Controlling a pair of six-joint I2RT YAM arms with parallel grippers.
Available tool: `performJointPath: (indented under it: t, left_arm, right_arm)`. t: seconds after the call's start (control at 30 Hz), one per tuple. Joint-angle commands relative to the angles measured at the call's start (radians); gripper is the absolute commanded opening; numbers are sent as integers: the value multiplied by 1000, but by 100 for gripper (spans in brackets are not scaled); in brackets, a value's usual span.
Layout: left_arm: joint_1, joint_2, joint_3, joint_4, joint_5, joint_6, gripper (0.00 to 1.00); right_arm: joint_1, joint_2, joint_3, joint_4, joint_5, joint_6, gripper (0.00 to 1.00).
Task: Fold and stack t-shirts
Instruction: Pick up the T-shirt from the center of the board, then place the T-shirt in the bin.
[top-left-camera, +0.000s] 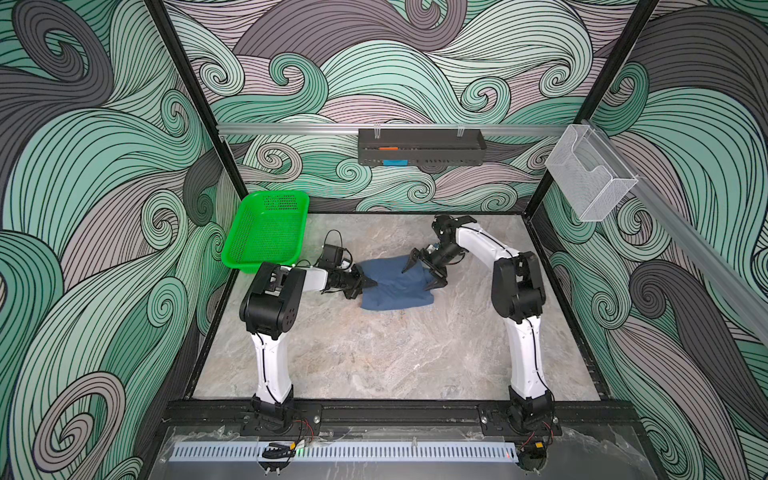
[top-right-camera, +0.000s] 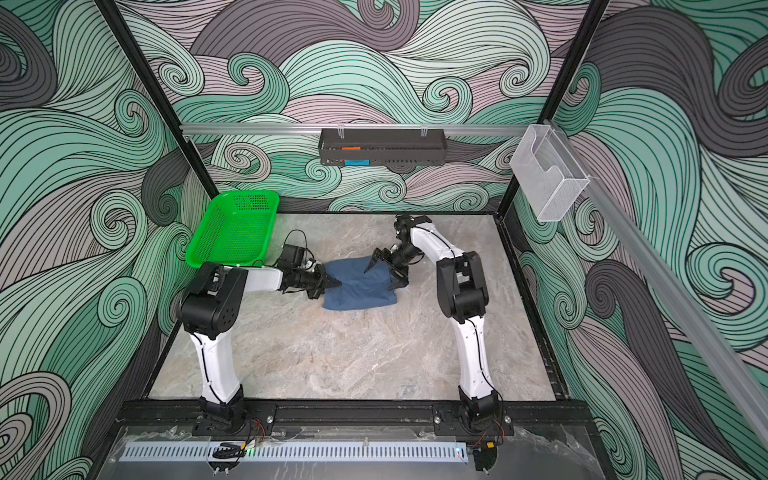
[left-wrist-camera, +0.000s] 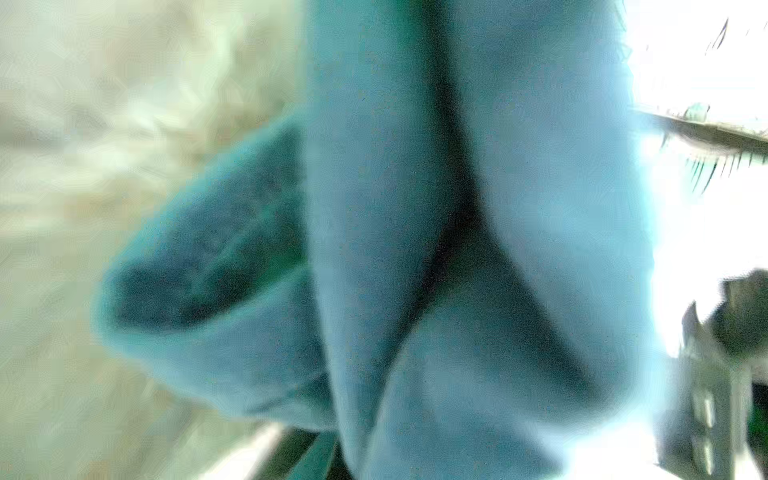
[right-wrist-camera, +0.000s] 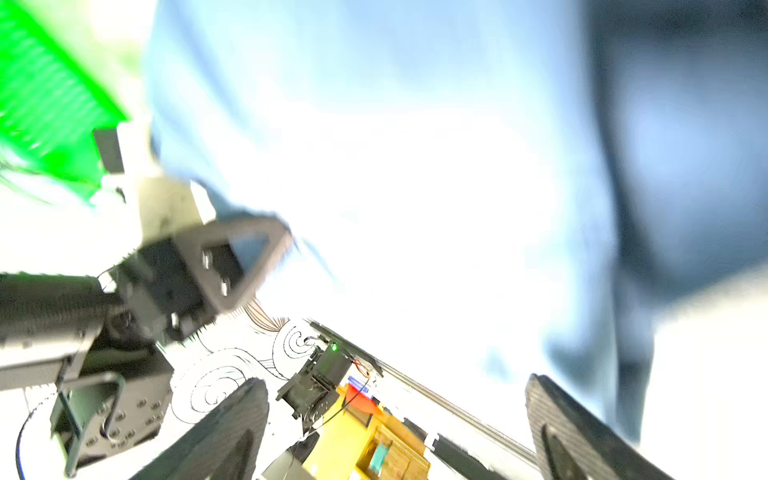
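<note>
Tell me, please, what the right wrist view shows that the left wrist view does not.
Only the right wrist view shows the bright green basket and the left tool from outside, closed at the edge of the t-shirt. Only the left wrist view shows the marbled table clearly; in the right wrist view it is washed out. Both share the slate-blue t-shirt, close up, folded and blurred.

**Mid-fold, one side pinched**

The plain slate-blue cloth t-shirt (top-left-camera: 395, 291) lies folded into a rumpled bundle on the grey marble-look surface (top-left-camera: 374, 357). Left gripper (top-left-camera: 371, 285) is pinched closed on its left edge. Right gripper (top-left-camera: 422, 274) hangs over the right side, jaws spread wide. The green perforated plastic basket (top-left-camera: 277, 194) sits in the far left corner, apart from the shirt.
</note>
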Motion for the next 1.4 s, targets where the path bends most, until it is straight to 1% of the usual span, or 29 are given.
performJointPath:
  t: [0.0, 0.07, 0.13, 0.2, 0.27, 0.47, 0.67, 0.87, 1.0, 1.1, 1.23, 1.37]
  left_arm:
    - [-5, -90, 45, -51, -196, -102, 0]
    - [0, -113, 102, -107, -238, -98, 0]
    - [8, -127, 187, -197, -268, -60, 0]
    - [23, -129, 288, -290, -279, -17, 0]
    - [42, -133, 367, -359, -289, 1, 0]
    - [112, -154, 459, -321, -289, -53, 0]
    - [174, -129, 616, -378, -283, -20, 0]
    - [249, -106, 744, -352, -257, -9, 0]
    - [299, -81, 858, -365, -240, 10, 0]
    - [332, -74, 923, -377, -260, 27, 0]
    - [379, -83, 957, -392, -298, 54, 0]
    - [442, -100, 936, -378, -312, 48, 0]
  right_arm:
    - [1, -156, -117, 81, 9, 49, 99]
    - [3, -223, -198, 120, -10, 72, 99]
    - [4, -278, -264, 141, -18, 76, 99]
    - [2, -319, -322, 147, -21, 68, 99]
    - [2, -358, -365, 151, -23, 59, 99]
    - [3, -457, -484, 183, -29, 59, 99]
    - [2, -502, -530, 185, -37, 50, 99]
    - [2, -533, -579, 192, -31, 46, 99]
    - [1, -543, -609, 193, -30, 35, 99]
    - [1, -545, -623, 197, -33, 30, 99]
    - [1, -542, -624, 196, -37, 23, 99]
    - [0, -538, -620, 196, -45, 17, 99]
